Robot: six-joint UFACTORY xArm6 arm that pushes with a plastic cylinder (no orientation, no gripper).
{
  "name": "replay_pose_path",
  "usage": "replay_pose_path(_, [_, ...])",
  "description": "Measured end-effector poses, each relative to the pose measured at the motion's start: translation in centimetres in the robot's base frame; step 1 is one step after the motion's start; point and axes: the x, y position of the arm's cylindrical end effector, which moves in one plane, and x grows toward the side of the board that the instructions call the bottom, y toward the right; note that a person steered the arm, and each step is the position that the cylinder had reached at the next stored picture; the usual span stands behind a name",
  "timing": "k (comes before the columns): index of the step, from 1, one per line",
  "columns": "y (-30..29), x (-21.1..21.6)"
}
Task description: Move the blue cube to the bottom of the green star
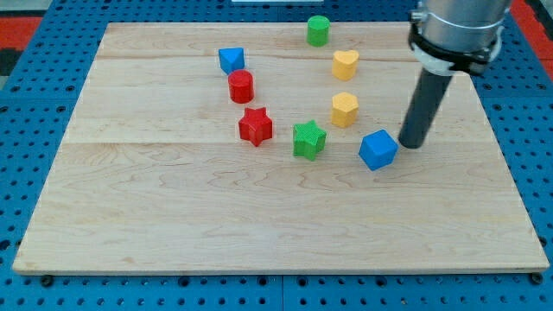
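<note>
The blue cube (378, 149) lies on the wooden board right of centre. The green star (308, 140) lies to its left, about a block's width away. My tip (410, 143) rests on the board just right of the blue cube, close to or touching its right side. The dark rod rises from the tip to the arm at the view's top right.
A red star (255, 126) lies left of the green star. A red cylinder (241, 86) and a blue triangular block (231, 60) lie above it. A yellow hexagon (344, 110), a yellow heart (345, 64) and a green cylinder (318, 30) stand above the green star.
</note>
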Motion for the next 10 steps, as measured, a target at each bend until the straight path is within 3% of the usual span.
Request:
replay_pose_path(1, [0.0, 2.0])
replay_pose_path(2, [-4.3, 2.9])
replay_pose_path(7, [-1.6, 1.3])
replay_pose_path(8, [-7.4, 0.6])
replay_pose_path(10, [-24.6, 0.6])
